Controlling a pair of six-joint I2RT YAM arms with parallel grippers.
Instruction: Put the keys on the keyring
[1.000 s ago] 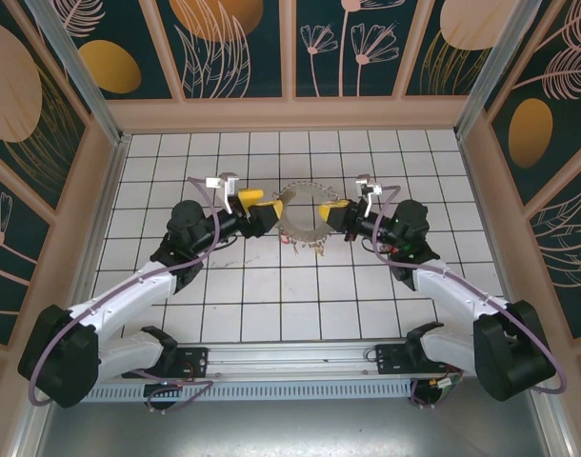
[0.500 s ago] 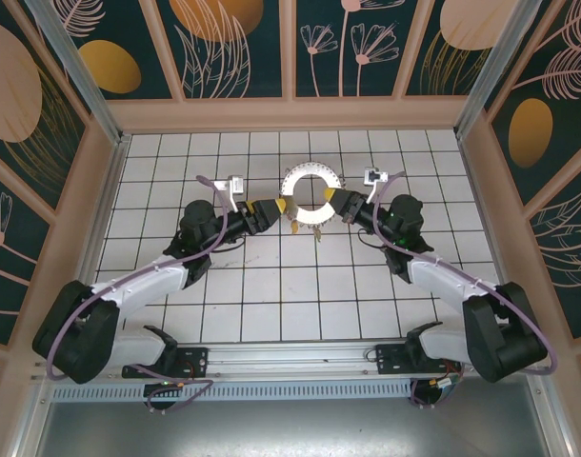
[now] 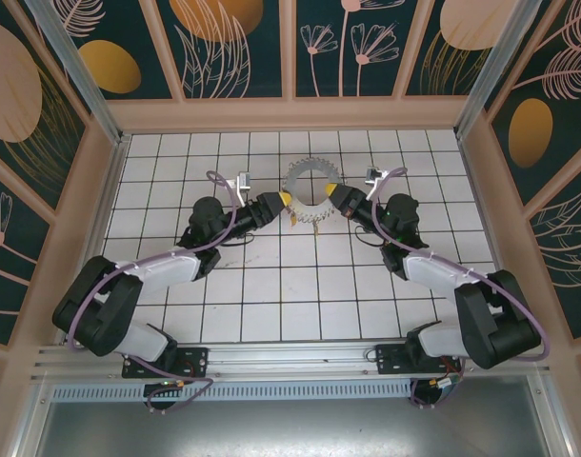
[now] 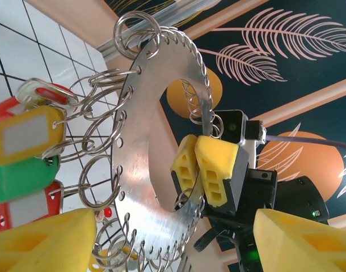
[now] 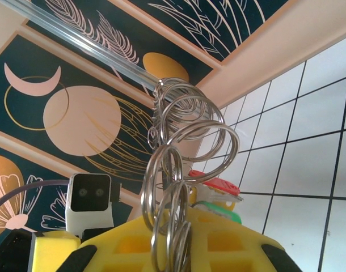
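While your right gripper (image 4: 198, 170) pinches the keyring (image 4: 153, 141) rim to hold it lifted, your left gripper (image 4: 173, 243) faces the hanging keys (image 4: 22, 177) with jaws spread.

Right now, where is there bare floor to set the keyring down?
Bare tiles lie between the left arm and right arm toward their bases, and in both far corners. Crowded centre back: the right claw grips the keyring, keys dangling, left claw beside it.
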